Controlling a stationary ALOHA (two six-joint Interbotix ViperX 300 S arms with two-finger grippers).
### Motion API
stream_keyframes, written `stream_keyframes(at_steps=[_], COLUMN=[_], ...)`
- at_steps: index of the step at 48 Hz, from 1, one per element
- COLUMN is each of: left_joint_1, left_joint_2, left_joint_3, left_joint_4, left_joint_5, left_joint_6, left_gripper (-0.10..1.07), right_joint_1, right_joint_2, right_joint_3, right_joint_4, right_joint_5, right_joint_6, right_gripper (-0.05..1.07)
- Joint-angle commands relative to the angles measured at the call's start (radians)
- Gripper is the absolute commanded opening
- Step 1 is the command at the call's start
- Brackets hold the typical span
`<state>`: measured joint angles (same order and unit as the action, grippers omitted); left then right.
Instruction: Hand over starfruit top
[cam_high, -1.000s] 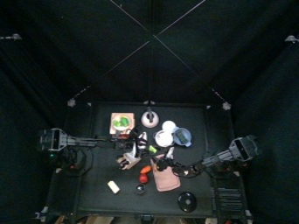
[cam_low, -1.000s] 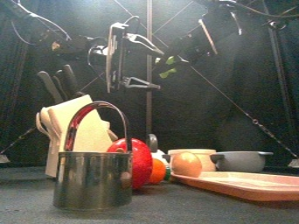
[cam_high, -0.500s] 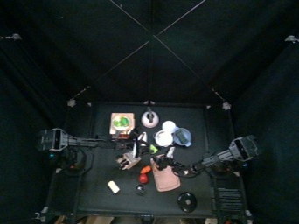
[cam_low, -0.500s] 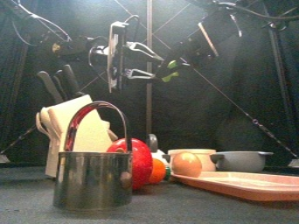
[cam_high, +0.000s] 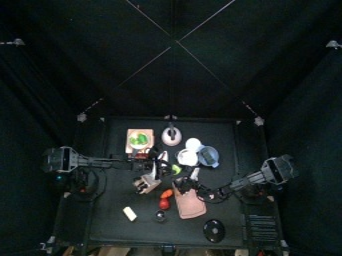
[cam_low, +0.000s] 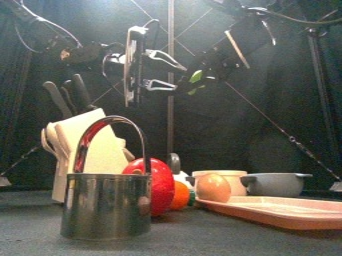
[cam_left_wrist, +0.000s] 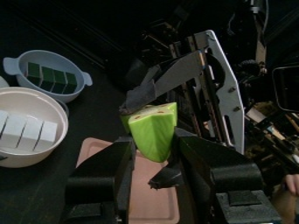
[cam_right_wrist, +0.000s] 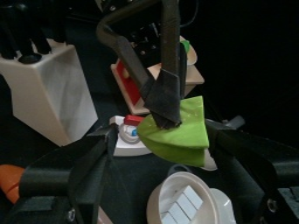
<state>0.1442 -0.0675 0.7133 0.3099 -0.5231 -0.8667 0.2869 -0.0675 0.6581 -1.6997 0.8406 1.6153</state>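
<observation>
The starfruit (cam_left_wrist: 153, 129) is a green ridged piece held high above the table between both arms. My left gripper (cam_left_wrist: 153, 145) is shut on its lower end, one finger on each side. In the right wrist view the starfruit (cam_right_wrist: 181, 131) hangs between the spread jaws of my right gripper (cam_right_wrist: 176, 156), which is open and stands clear of it, while the left gripper's black fingers (cam_right_wrist: 165, 86) clamp it from above. In the front view the starfruit (cam_low: 197, 78) shows as a green spot between the left gripper (cam_low: 171, 72) and the right gripper (cam_low: 221, 60).
Below on the table stand a metal cup (cam_low: 104, 205), a knife block (cam_low: 78, 150), a red fruit (cam_low: 159, 182), an egg (cam_low: 214, 186), two small bowls (cam_low: 274, 183) and a pink tray (cam_low: 283, 211). A white compartment dish (cam_left_wrist: 26, 131) lies under the arms.
My left gripper's jaws closed in on the starfruit a second ago and have held since. My right gripper's jaws have just spread off it. Both arms stay in place.
</observation>
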Motion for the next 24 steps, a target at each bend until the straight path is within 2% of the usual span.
stream_keyframes(at_steps=[1,24], left_joint_1=[0.002,0.009], left_joint_2=[-0.011,-0.032], left_joint_3=[-0.006,0.025], left_joint_4=[-0.002,-0.009], left_joint_5=[-0.009,-0.008], left_joint_6=[0.002,0.003], left_gripper=[0.71,0.72], right_joint_1=[-0.003,0.005], right_joint_2=[-0.018,-0.026], right_joint_3=[-0.02,-0.011], right_joint_4=[-0.002,0.002], right_joint_5=[0.006,0.06], right_joint_6=[0.0,0.0], right_gripper=[1.04,1.04])
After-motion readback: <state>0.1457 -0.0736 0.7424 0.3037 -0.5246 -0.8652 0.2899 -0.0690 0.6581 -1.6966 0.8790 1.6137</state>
